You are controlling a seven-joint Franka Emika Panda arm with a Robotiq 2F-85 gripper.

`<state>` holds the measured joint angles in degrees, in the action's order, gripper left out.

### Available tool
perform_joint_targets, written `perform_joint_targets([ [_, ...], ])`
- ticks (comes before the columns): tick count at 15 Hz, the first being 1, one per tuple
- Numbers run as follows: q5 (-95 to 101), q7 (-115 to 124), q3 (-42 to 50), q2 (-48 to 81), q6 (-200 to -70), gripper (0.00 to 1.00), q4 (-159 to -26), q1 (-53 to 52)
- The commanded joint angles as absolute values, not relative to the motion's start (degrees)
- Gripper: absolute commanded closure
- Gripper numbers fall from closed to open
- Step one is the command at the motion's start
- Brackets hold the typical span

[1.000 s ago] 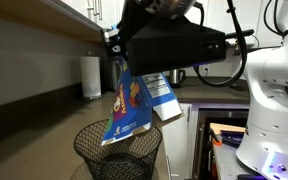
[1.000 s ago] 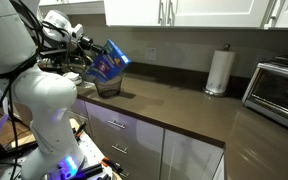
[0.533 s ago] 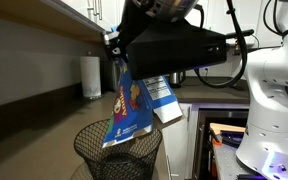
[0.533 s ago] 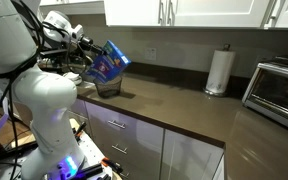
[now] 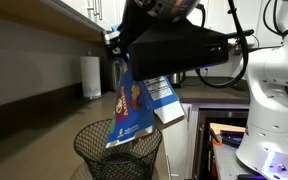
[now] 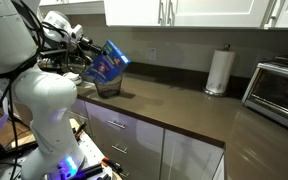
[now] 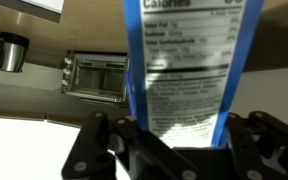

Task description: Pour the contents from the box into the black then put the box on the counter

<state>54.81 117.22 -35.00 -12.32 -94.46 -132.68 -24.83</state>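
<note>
Against a second ago, the blue box [image 5: 131, 105] has its lower end shifted slightly sideways; nothing else differs. The jaws are clenched on the box's upper end, one on each side of the nutrition panel [image 7: 179, 60] in the wrist view. The box's long axis runs steeply, leaning. Its lower end points down into the mouth of the black wire-mesh wastebasket [image 5: 119, 158], which stands on the countertop [image 6: 184, 105]
</note>
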Motion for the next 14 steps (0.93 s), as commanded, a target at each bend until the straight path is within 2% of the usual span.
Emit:
perform_joint_targets([
  [1, 56.0, 117.5, -35.5, -11.6, -91.3, 0.73, -131.3, -25.6],
  [5, 56.2, 117.5, -36.0, -11.6, -90.5, 0.69, -131.0, -25.7],
  [7, 56.3, 117.7, -36.7, -11.4, -89.6, 0.73, -130.6, -25.9],
  [9, 56.4, 117.9, -37.5, -11.2, -88.6, 0.71, -130.2, -25.9],
  [10, 56.4, 117.8, -38.0, -11.1, -88.2, 0.74, -130.0, -26.0],
  [11, 56.5, 117.9, -38.5, -10.9, -87.6, 0.71, -129.7, -26.0],
  [12, 56.5, 118.0, -39.0, -10.8, -87.0, 0.74, -129.4, -26.0],
  [14, 56.7, 118.1, -40.2, -10.2, -85.4, 0.7, -128.6, -26.0],
])
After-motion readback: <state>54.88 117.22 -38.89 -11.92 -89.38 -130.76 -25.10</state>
